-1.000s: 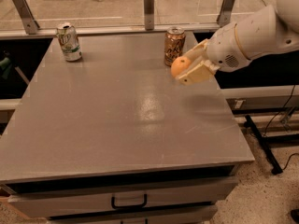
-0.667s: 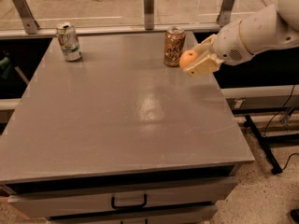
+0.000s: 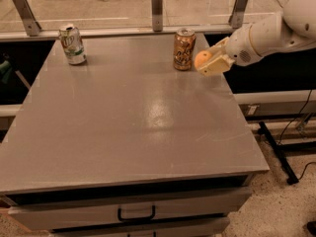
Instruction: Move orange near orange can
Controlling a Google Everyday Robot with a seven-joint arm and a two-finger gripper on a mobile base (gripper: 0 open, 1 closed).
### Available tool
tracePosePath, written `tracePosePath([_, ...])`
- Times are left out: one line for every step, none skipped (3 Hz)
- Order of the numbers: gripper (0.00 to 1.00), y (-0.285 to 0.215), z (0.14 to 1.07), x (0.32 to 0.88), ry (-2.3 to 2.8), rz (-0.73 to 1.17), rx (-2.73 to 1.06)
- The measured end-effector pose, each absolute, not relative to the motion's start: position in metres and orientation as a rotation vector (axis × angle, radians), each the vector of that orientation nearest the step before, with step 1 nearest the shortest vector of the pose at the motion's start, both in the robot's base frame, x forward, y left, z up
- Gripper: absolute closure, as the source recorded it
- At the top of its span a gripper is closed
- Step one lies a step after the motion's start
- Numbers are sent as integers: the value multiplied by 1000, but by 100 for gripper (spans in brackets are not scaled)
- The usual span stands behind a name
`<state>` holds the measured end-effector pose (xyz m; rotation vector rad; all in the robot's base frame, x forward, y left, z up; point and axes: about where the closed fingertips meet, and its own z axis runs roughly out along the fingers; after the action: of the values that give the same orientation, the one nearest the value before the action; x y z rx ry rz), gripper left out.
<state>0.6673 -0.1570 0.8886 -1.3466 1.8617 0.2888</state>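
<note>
1. While the gripper [image 3: 207,63] hangs at the far right side of the grey table [image 3: 138,127], its two cream fingers [image 3: 215,69] are clamped on the orange [image 3: 202,59], one finger above and one below.
2. Orange: just beside the orange can [image 3: 184,49], on the can's right, level with its lower half. Looks a sliver apart from it; can't tell if they actually touch.
3. Can't tell whether the orange rests on the tabletop or sits slightly above it.
4. Orange can: upright, near the table's back edge, right of centre, silver top up.
5. White arm [image 3: 269,33]: comes in from the upper right of the view, angled down-left to the gripper.
6. White-and-green can [image 3: 72,44]: upright at the back-left corner, well apart from the orange can and the gripper.
7. Table front: drawer [image 3: 74,215] under the top, with a dark handle [image 3: 136,214] at its middle.
8. Behind the table: a rail with upright metal posts [image 3: 157,8].
9. Right of the table: a dark bar [image 3: 279,154] lies on the speckled floor.
</note>
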Motion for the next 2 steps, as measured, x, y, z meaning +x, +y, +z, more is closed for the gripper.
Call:
tracePosePath([81, -151, 882, 687, 1862, 302, -1331])
tracePosePath([59, -153, 875, 693, 1868, 313, -1301])
